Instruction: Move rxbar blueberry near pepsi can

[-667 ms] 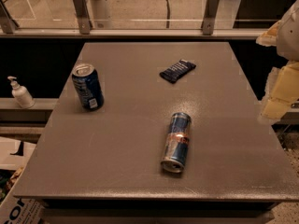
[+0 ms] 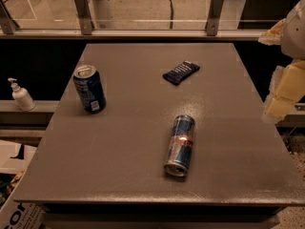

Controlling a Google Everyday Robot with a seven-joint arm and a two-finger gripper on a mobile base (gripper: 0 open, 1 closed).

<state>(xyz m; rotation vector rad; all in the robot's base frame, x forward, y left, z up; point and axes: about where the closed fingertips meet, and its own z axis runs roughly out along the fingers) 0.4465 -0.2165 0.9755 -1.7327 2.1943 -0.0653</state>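
At the left edge, off the table (image 2: 128, 161), a white pump bottle (image 2: 20, 95) stands upright on a low ledge. Below it, at the near-left corner, part of a cardboard box (image 2: 14, 213) with dark lettering shows.

Table, left part, mid-depth: pepsi can (image 2: 89, 88) upright, silver top up, small white label patch facing the near side.

Table, far side, a little right of centre: rxbar blueberry (image 2: 181, 72) lies flat, dark wrapper with pale lettering, long axis slanted so that its right end sits farther away. It is well apart from the pepsi can, with bare table between the two.

Table, near side, right of centre: slim blue-and-silver can (image 2: 180, 145) lies on its side, red mark around the middle, one end pointing toward the near edge. It lies nearer than the rxbar blueberry and does not touch it.

Right edge, beyond the table's right side: claw (image 2: 282, 95), pale yellow, hangs well apart from the rxbar blueberry and both cans. It is open.

Far side: a rail with metal posts (image 2: 82, 11) runs behind the table.
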